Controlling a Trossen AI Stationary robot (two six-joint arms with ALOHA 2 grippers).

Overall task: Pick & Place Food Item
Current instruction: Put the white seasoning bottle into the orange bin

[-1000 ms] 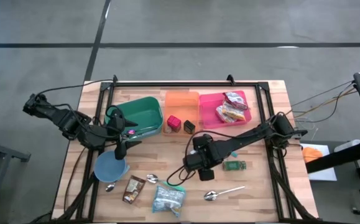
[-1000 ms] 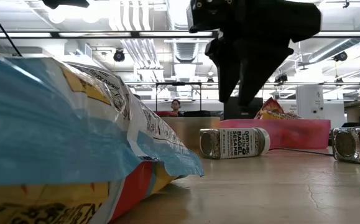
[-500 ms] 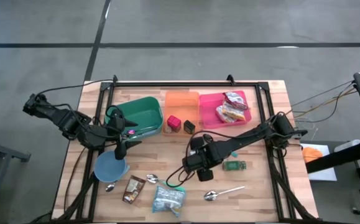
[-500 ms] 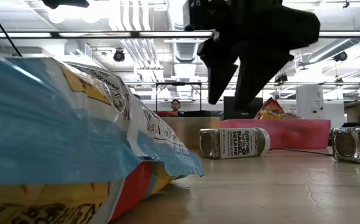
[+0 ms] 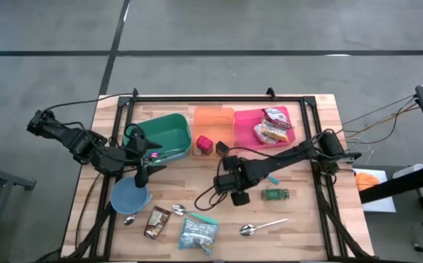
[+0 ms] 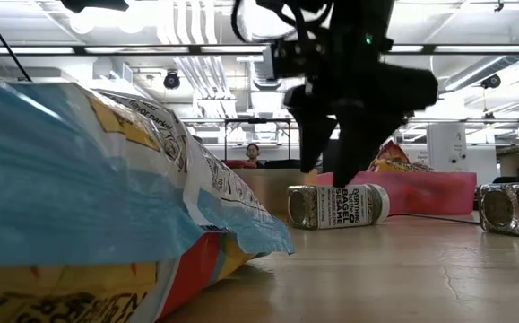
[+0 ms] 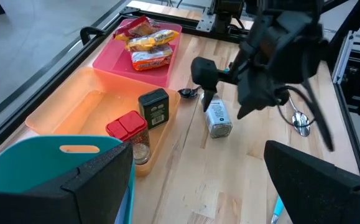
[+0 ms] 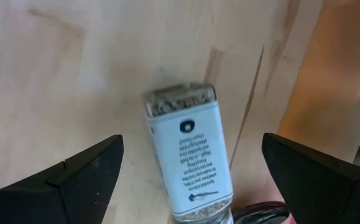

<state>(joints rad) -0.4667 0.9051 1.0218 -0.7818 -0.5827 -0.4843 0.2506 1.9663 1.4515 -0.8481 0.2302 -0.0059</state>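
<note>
A clear seasoning jar [image 8: 189, 163] with a white label lies on its side on the wooden table, also shown in the low view [image 6: 337, 205] and the left wrist view [image 7: 218, 118]. My right gripper [image 8: 192, 140] hangs just above it, pointing steeply down and open, one finger standing off to each side of the jar; it also shows from the side [image 6: 329, 157]. From above, the gripper [image 5: 224, 169] hides the jar. My left gripper [image 7: 198, 186] waits open over the table's left part [image 5: 144, 169], near the teal bin.
At the back stand a teal bin [image 5: 161, 135], an orange bin [image 5: 213, 120] with two small jars, and a pink bin [image 5: 284, 139] with snack packets. A green jar [image 5: 275, 194], two spoons [image 5: 258, 227], snack bags [image 5: 198, 234] and a blue bowl [image 5: 129, 196] lie nearer.
My right gripper has moved toward the table's far edge and a little left, has sunk toward the seasoning jar, and its fingers have spread wider. The jar has stayed where it lay.
</note>
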